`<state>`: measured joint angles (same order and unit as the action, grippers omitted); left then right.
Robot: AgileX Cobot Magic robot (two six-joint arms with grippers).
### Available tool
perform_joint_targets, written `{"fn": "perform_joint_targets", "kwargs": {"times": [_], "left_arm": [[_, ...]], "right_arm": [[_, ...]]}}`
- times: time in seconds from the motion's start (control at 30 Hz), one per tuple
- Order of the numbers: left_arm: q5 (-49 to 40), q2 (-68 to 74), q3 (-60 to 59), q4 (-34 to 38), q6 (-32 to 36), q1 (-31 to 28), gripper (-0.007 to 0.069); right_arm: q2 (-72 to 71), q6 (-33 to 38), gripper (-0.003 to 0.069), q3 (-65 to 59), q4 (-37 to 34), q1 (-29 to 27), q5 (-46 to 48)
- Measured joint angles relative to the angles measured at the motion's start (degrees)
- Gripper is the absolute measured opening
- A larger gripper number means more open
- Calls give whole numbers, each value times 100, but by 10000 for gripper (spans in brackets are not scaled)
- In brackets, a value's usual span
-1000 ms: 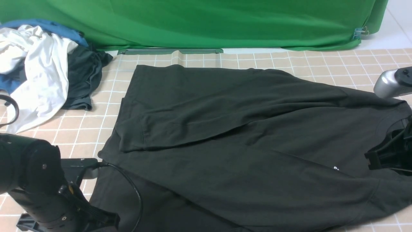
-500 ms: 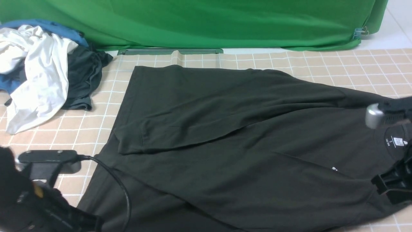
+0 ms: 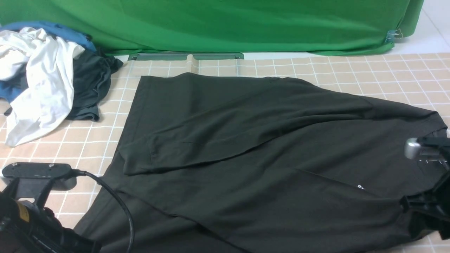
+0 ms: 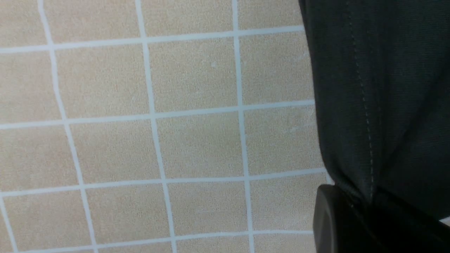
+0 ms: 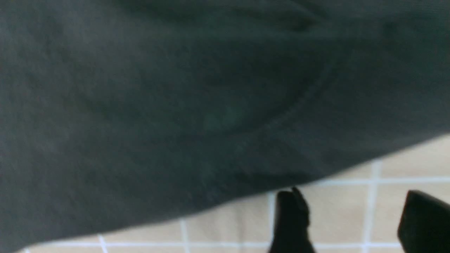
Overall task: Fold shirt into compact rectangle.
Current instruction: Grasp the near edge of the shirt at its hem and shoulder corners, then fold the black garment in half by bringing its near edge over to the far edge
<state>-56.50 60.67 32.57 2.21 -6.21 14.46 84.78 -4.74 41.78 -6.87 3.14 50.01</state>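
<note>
The black shirt (image 3: 263, 147) lies spread over the tiled table, its far sleeve folded across the body. A white fleck of chest print (image 3: 360, 187) shows near the right side. My left gripper (image 4: 365, 207) is shut on the stitched hem of the shirt (image 4: 379, 88) at the near left corner. In the front view only that arm's body (image 3: 31, 221) shows. My right gripper (image 5: 355, 207) is open over bare tiles, right beside the edge of the shirt (image 5: 175, 105), with nothing between its fingers. That arm (image 3: 427, 211) sits at the shirt's near right end.
A heap of clothes lies at the far left: a white garment (image 3: 38, 80), a dark grey-green one (image 3: 89, 84) and a blue one (image 3: 21, 91). A green backdrop (image 3: 225, 24) closes the far side. A black cable (image 3: 119, 207) loops from my left wrist over the shirt's near left part.
My right gripper has opened, dropping toward the near right edge. My left arm rose at the near left, drawing the hem with it.
</note>
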Motion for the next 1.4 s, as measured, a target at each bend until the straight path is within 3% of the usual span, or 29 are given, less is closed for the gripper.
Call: {"fn": "perform_joint_targets", "kwargs": {"times": [0.27,0.37,0.5,0.53,0.63,0.67,0.9,1.13,1.4], "left_arm": [[77,-9,0,-14,0,0,36],[163,-9,0,-14,0,0,36],[256,-9,0,-14,0,0,36],[261,-9,0,-14,0,0,36],[273,-9,0,-14,0,0,36],[272,-9,0,-14,0,0,36],[267,-9,0,-14,0,0,36],[44,-9,0,-21,0,0,36],[-376,-9,0,-17,24,11,36]], "right_arm": [[604,-2,475,0,-271,0,-227],[680,-2,436,0,-309,0,-386],[713,-22,287,0,-310,0,-501],[733,3,212,11,-303,-7,-524],[751,228,75,18,-357,-7,-567],[751,293,65,18,-371,-7,-559],[415,651,59,24,-348,-20,12],[-175,671,59,65,133,-20,1277],[-175,849,59,65,207,-20,1608]]}}
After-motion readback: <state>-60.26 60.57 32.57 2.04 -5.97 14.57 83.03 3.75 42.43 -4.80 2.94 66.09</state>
